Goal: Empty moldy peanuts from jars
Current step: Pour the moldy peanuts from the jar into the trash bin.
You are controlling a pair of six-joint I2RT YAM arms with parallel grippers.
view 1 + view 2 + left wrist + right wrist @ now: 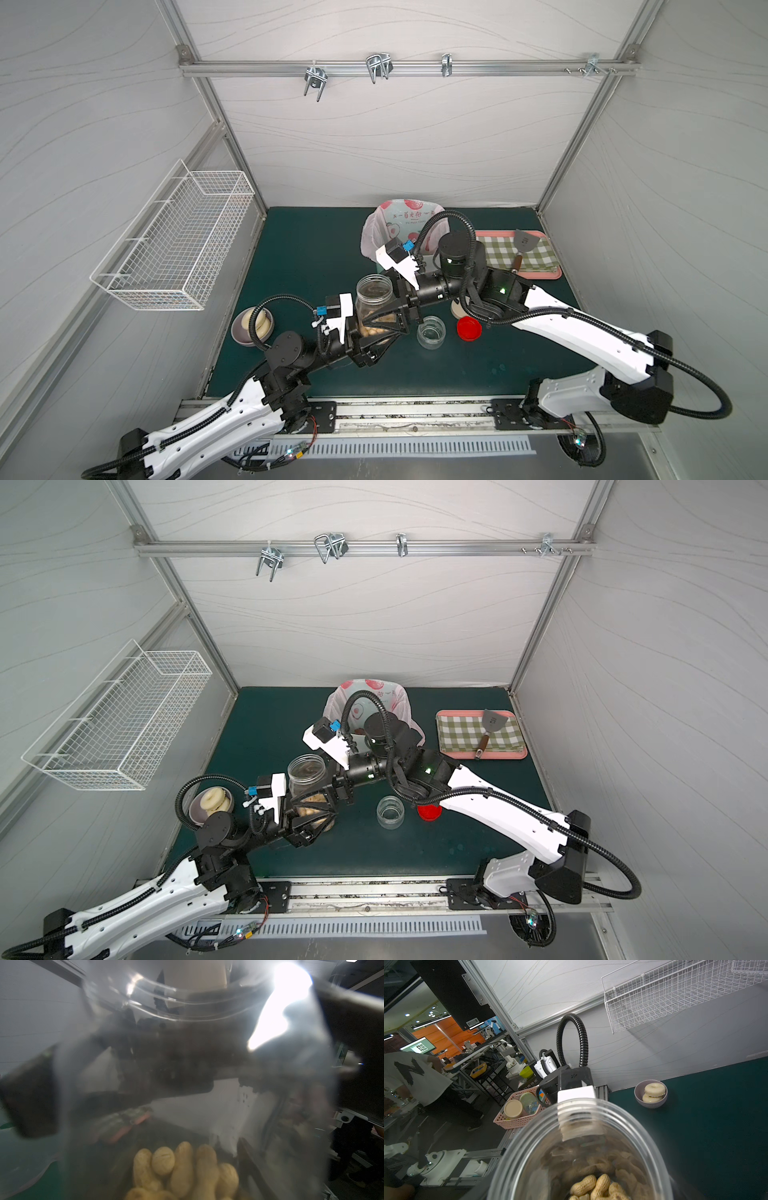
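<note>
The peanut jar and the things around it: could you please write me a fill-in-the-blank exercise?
The peanut jar has no ___ on it.
The small jar beside it is ___.
The loose lid on the table is ___.
The bowl holds two ___.
Missing words: lid; empty; red; donuts.

White moulded shells on left arm (208,432) and right arm (590,336), dotted with small dark holes. Black drum-shaped joints (286,345), green status lights (503,289). Ribbed black cable conduits (453,213) looped outside. White wrist camera brackets (345,309) with blue connectors (321,311). Black lattice-ribbed fingers (386,325) on left tool (376,334) and right tool (376,311). Thin red wires (314,430) at bases.
</note>
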